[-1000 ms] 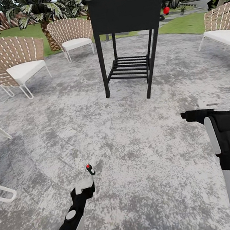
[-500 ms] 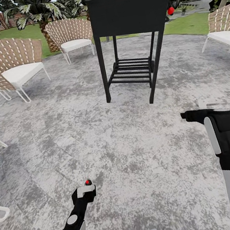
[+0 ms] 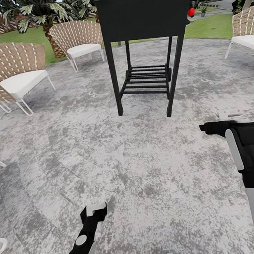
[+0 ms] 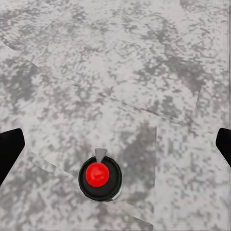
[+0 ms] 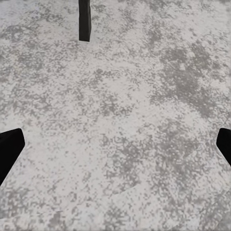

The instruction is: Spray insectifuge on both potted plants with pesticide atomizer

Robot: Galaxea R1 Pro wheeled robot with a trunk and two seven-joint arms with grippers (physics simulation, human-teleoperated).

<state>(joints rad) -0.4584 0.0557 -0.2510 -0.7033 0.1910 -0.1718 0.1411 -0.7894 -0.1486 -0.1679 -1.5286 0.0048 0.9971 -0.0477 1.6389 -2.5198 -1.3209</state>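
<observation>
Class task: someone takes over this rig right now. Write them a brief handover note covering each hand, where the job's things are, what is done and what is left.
Left hand: open, fingers wide apart, directly above the pesticide atomizer, which stands on the grey stone patio; not gripped.
Right hand: open and empty over bare patio.
In the head view, a black grill stand is straight ahead, with wicker chairs around the patio.
Done: left hand lined up over the atomizer.
Left: grasp it, find the two potted plants, and spray both fully.

robot moved forward, left gripper [image 3: 95,210] held nearly still, atomizer [image 4: 99,177] now under it, seen end-on
</observation>
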